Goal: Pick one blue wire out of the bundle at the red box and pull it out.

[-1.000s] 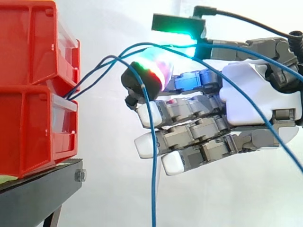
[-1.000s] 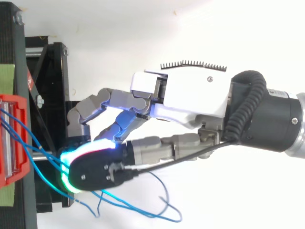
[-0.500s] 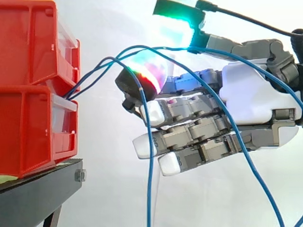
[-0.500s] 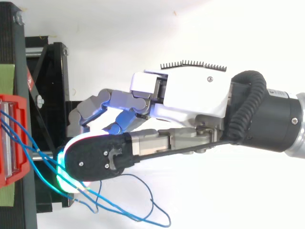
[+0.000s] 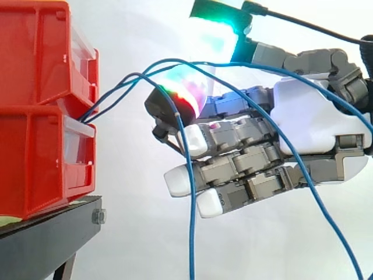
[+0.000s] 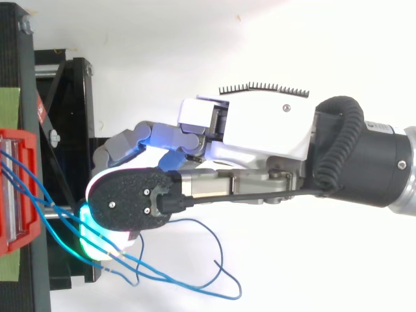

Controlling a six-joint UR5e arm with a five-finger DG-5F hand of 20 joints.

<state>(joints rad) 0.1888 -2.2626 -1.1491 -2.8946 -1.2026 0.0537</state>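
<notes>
Thumb (image 5: 217, 26) now higher off the fingers (image 5: 245, 157), hand (image 5: 309, 116) unclenched, blue wire (image 5: 175, 59) loose between thumb and fingertip (image 5: 183, 93).

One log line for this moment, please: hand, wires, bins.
hand: at blue wires, beside red bins | grip: cannot tell | wires: run into bins, loops hang past hand | pull-out: not done

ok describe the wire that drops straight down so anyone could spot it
Start at the red bins on the left, where blue wires leave the gap between them. One wire arches to the hand; unlike its neighbours sweeping rightward, it hangs straight down.
</notes>
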